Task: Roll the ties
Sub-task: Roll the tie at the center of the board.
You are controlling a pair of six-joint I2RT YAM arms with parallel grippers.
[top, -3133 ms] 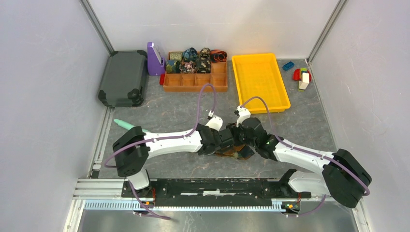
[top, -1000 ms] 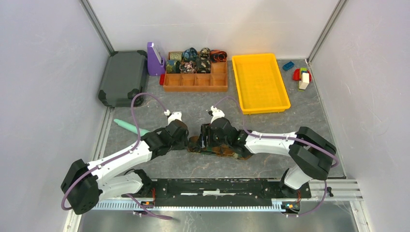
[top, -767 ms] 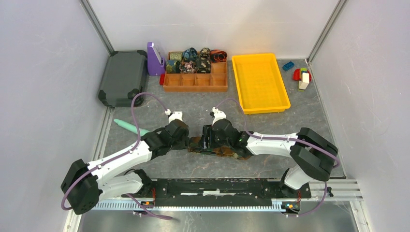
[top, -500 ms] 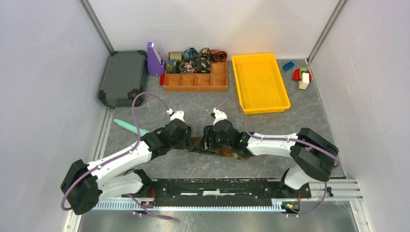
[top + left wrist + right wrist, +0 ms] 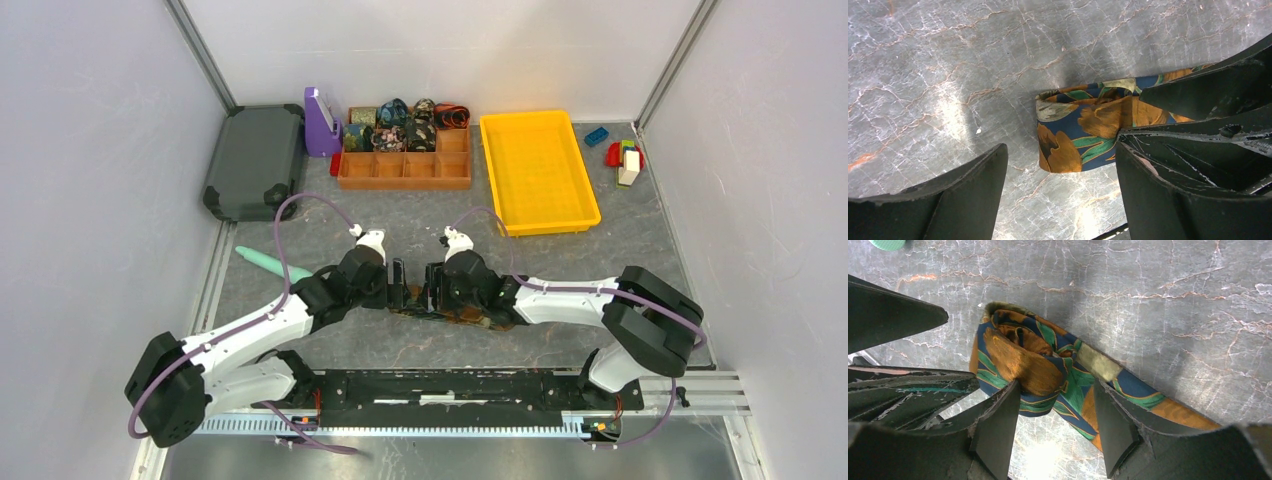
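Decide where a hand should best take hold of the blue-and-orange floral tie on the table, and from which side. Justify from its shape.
Take the tie at its rolled end, from above, pinching across its width. The coil is the thick, raised part; the unrolled tail lies flat on the table, leaving little to pinch. Squeezing its edges should probably keep the turns together.

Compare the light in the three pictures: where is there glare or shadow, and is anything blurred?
Top view: soft, even light, everything sharp, with no harsh shadows on the table. Left wrist view: there are pale glare patches on the stone and a dark shadow beside the folded end of the tie. Right wrist view: bright glare shows low in the frame, and the tie's pattern is crisp.
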